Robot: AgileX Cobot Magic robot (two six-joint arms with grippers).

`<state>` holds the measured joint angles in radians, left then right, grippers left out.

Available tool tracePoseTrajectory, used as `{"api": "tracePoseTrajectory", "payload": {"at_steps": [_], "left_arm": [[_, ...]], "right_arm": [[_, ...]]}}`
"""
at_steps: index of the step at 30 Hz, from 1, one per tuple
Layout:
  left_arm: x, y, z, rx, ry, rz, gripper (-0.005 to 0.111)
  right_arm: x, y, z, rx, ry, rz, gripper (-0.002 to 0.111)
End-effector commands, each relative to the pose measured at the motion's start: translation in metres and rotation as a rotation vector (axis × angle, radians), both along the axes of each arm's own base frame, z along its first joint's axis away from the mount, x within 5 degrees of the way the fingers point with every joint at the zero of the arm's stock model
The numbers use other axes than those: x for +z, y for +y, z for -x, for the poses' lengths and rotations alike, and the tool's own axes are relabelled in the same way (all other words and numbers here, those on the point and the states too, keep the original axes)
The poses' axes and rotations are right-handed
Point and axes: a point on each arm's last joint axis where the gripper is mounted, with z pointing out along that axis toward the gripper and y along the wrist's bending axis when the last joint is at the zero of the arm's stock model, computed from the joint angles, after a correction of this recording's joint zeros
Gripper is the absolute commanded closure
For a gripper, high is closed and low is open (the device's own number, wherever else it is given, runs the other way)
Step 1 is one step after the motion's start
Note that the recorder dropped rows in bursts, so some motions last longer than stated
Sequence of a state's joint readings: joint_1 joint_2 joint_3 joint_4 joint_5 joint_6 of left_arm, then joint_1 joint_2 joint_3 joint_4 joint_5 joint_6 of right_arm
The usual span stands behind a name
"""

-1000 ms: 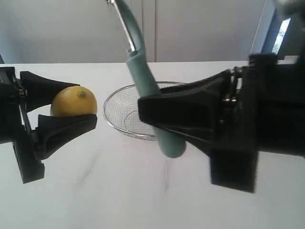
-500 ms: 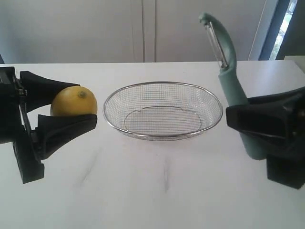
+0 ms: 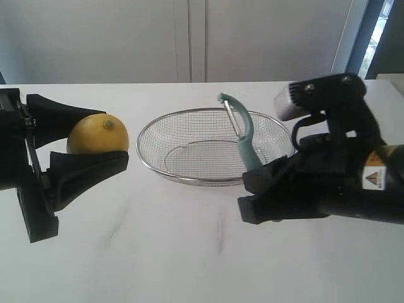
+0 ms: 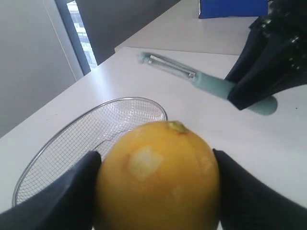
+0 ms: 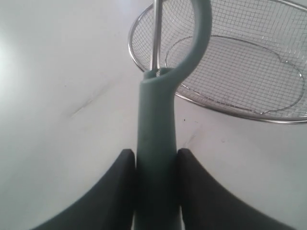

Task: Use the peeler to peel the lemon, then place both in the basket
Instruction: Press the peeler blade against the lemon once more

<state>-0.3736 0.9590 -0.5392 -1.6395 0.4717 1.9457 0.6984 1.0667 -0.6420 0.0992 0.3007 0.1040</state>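
Both claws loaded and raised either side of the basket, peel stroke not started.

The left gripper [image 3: 104, 140] pinches the lemon [image 3: 98, 134] between wide-set jaws, clear of the table [image 3: 158, 252], stem end up and one flank bare toward the middle, probably so the blade can reach the skin. The right gripper [image 3: 249, 196] is pressed onto the peeler [image 3: 243, 136] low on its teal handle. That leaves the looped head and metal blade free, tilted up and leaning toward the lemon side. The peeler head sits in front of the right part of the basket [image 3: 189, 180] rim, well apart from the lemon. The basket is empty, on the table between the two claws. The left wrist view shows a pale patch on the lemon; whether it is peel removed or glare I cannot tell. My guess is the next step is closing the gap so the blade meets the skin.
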Motion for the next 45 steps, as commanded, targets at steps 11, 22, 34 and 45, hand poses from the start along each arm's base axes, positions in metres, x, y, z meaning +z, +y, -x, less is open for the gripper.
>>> {"api": "tracePoseTrajectory", "payload": {"at_steps": [11, 22, 34, 45], "left_arm": [[0.005, -0.001, 0.001, -0.011, 0.004, 0.038, 0.107], [0.005, -0.001, 0.001, -0.011, 0.004, 0.038, 0.107], [0.005, -0.002, 0.002, -0.026, 0.004, 0.044, 0.107], [0.005, -0.002, 0.002, -0.024, 0.004, 0.044, 0.107]], "right_arm": [[-0.054, 0.029, -0.036, -0.102, 0.138, -0.033, 0.108], [-0.054, 0.056, -0.021, -0.036, 0.146, -0.091, 0.108], [-0.029, 0.086, -0.015, 0.049, 0.114, -0.154, 0.108], [-0.020, 0.104, 0.002, 0.128, 0.106, -0.182, 0.108]]}}
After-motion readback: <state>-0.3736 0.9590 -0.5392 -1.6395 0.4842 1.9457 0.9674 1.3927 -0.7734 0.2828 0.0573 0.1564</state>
